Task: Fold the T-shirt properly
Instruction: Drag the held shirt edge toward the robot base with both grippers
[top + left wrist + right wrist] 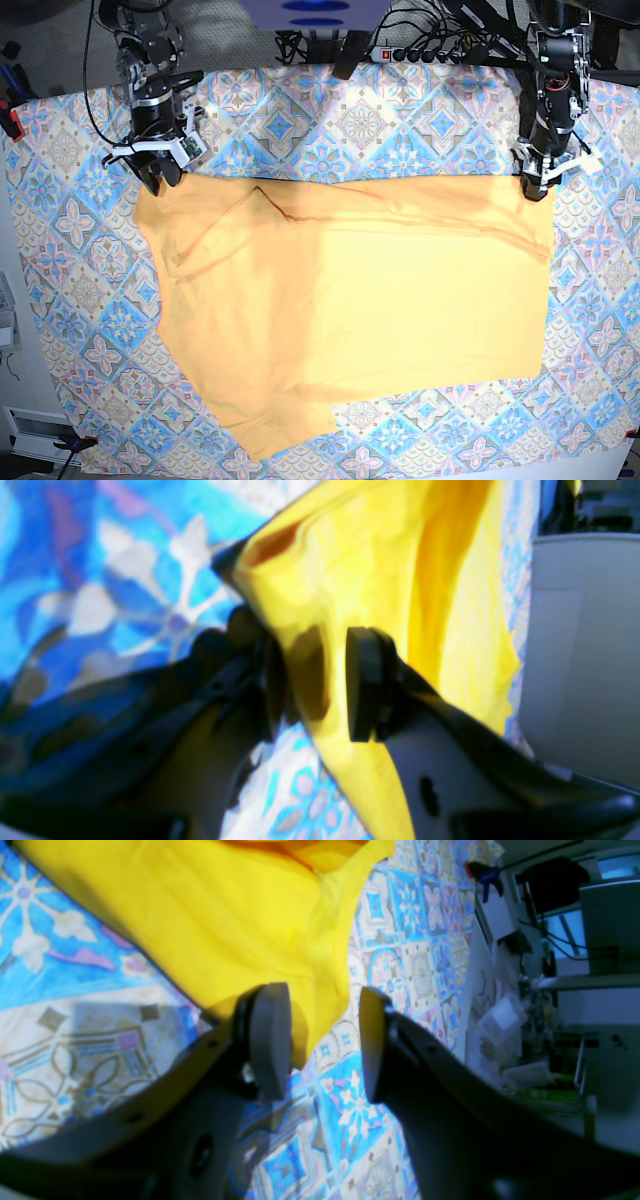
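The yellow-orange T-shirt (350, 300) lies spread flat across the middle of the patterned tablecloth (400, 130), with a crease near its upper left. My left gripper (535, 185) stands at the shirt's far right corner. In the left wrist view a raised fold of the T-shirt (375, 555) fills the gap of the left gripper (315, 685), which is closing on it. My right gripper (160, 175) sits at the far left corner. In the right wrist view the right gripper (325, 1045) is open, and an edge of the T-shirt (225, 915) reaches in beside one pad (270, 1040).
A power strip and cables (420, 50) run along the table's back edge. A red clamp (10, 120) holds the cloth at the left edge. A grey box (580, 655) and cluttered shelves (525, 1015) stand beyond the table's side.
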Controlling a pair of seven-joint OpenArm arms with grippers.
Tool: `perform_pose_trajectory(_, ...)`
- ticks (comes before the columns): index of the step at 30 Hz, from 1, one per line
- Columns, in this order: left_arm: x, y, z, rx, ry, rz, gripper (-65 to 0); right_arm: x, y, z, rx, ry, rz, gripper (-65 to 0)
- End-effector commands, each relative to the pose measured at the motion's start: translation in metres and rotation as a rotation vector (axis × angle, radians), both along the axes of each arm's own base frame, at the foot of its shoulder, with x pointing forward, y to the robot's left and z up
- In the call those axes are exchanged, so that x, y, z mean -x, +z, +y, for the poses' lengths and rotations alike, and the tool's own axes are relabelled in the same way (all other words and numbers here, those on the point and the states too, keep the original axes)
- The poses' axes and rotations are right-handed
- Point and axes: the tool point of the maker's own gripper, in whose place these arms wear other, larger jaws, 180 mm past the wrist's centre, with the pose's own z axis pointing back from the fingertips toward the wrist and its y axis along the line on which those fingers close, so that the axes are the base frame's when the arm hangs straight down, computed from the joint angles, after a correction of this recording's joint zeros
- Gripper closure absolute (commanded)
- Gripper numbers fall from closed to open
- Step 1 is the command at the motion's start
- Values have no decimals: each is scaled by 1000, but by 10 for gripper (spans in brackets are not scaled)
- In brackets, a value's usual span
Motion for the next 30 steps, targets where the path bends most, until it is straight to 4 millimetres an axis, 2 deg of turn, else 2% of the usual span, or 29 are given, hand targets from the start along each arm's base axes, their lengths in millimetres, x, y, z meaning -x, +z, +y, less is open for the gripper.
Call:
perform_pose_trajectory(1,-3,4,5,-13,-6,-4,-187,-6,10,-2,10,7,-41,-224)
perform_pose_trajectory(5,-4,3,-3,13,-38,8,-5,-4,7,-6,16,-5,-30,-224)
perform_pose_trajectory(9,-4,3,-4,18,-44,9,0,5,-1,-21,75,7,27,-227)
perform_pose_trajectory(13,-4,3,-4,19,-46,10,0,13,-10,-18,102,38,80,-228)
perform_pose_trajectory(16,-4,2,-5,20,-47,10,0,22,-28,-22,115,38,132,-229)
perform_pose_trajectory(23,-1,1,-5,22,-49,17,0,6,-47,-21,138,60,157,-229)
perform_pose_trajectory(30,1,0,-5,23,-50,21,0,-9,-52,-30,156,48,154,-229)
